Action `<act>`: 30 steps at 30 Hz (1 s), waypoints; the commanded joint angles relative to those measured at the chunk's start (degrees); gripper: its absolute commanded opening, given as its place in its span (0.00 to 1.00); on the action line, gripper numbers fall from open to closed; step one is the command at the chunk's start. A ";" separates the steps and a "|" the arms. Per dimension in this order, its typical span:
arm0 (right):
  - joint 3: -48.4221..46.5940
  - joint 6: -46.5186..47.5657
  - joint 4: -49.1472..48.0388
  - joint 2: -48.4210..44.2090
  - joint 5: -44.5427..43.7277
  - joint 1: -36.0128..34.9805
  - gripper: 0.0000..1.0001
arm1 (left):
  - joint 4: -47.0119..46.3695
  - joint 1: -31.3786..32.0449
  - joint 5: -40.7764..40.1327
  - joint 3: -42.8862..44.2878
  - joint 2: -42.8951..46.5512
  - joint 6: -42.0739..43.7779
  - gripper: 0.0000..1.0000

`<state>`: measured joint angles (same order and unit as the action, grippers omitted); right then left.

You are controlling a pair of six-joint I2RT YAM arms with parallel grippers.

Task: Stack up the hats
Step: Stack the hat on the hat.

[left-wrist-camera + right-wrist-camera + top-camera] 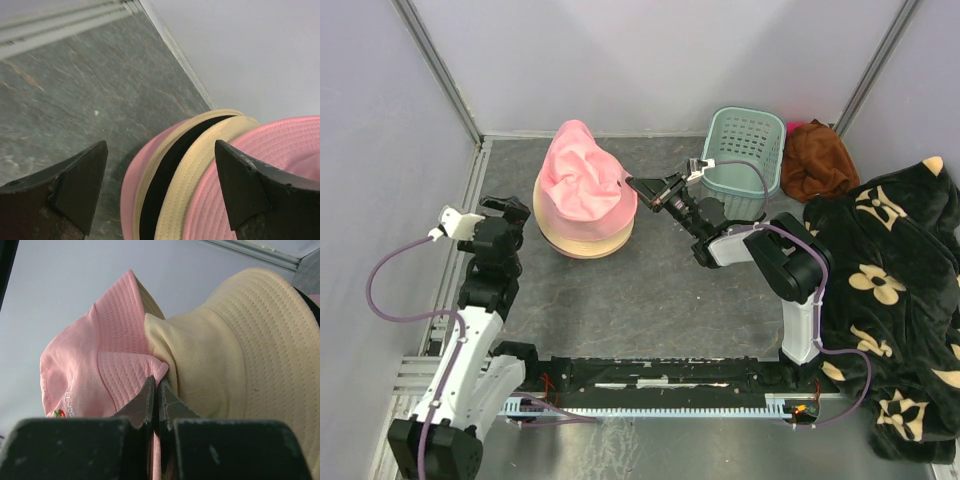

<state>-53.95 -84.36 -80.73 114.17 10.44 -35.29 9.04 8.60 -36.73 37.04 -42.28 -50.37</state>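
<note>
Right gripper (638,184) is pinched closed on the right edge of the top pink hat (582,178); its wrist view shows a sliver of pink fabric between the fingers. Left gripper (160,146) stands wide and holds nothing, just left of the hat stack (584,222).

We cannot count the hats. The left wrist view shows pink and beige brims with a black brim between them, cut off by the frame edge. Embroidery on the pink fabric is partly hidden and unreadable.

We find the stack on the table (650,290), back and left of centre, crowns up. The top crown is crumpled, and no long axis is evident.

A teal basket (745,150), a rust-brown cloth (817,160) and a black floral blanket (890,290) lie to the right, apart from the stack.
</note>
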 commanded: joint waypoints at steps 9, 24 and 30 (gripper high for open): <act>-1.30 0.42 0.40 0.09 1.10 0.53 0.01 | -29.69 -15.68 36.47 -5.21 -8.80 -14.42 0.83; -3.36 1.46 2.64 -0.17 1.86 0.24 0.01 | -45.48 -19.54 59.84 -0.92 -20.88 -16.55 0.57; -4.09 1.65 3.33 -0.09 2.17 0.12 0.01 | -43.38 -19.94 63.70 -0.30 -23.50 -15.08 0.57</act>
<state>-55.94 -84.09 -79.07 114.17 11.92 -35.11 -32.38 -10.79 21.65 34.22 -64.51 -65.47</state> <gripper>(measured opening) 0.062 0.567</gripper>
